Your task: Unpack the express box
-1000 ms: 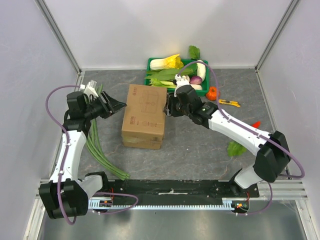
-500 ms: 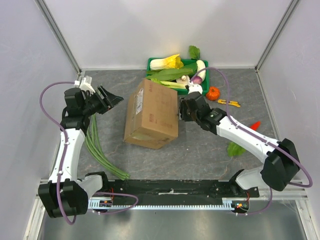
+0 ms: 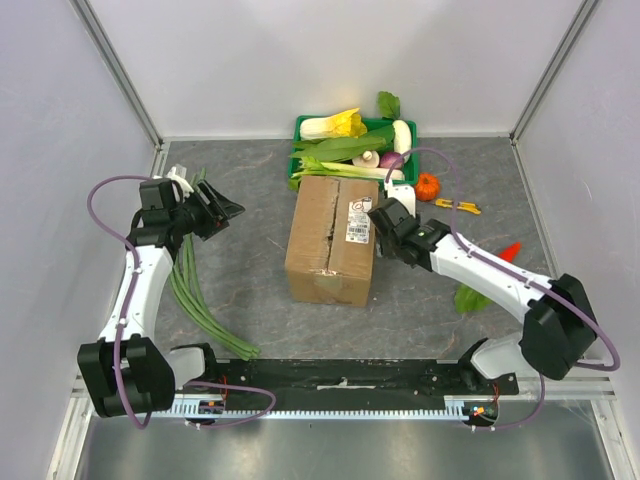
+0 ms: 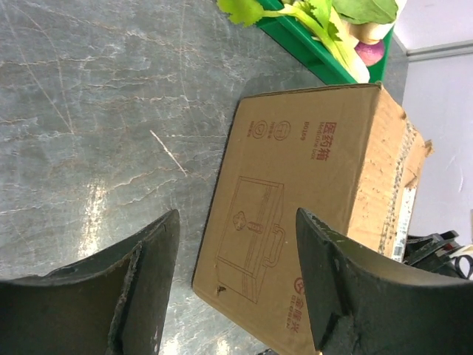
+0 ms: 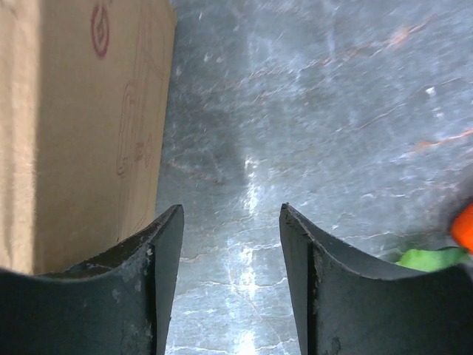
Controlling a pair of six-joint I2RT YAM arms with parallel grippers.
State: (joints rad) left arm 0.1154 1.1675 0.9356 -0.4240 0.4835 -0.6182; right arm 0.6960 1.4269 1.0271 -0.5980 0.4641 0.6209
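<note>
The express box (image 3: 332,240), a brown cardboard carton, stands in the middle of the table with its flaps shut and its white shipping label (image 3: 358,224) facing up. Its printed side shows in the left wrist view (image 4: 295,200), and a side wall shows in the right wrist view (image 5: 81,126). My left gripper (image 3: 228,209) is open and empty, well left of the box and pointing at it. My right gripper (image 3: 384,226) is open and empty, right beside the box's right side.
A green tray (image 3: 352,150) of vegetables stands behind the box. Long green stalks (image 3: 195,290) lie along the left. A small orange pumpkin (image 3: 427,186), a yellow utility knife (image 3: 459,206), a red chilli (image 3: 511,247) and a green leaf (image 3: 469,297) lie on the right.
The box has been turned over so the labelled face is up, and it has shifted right. My right gripper has drawn back to the box's right side. The left gripper stayed put.
</note>
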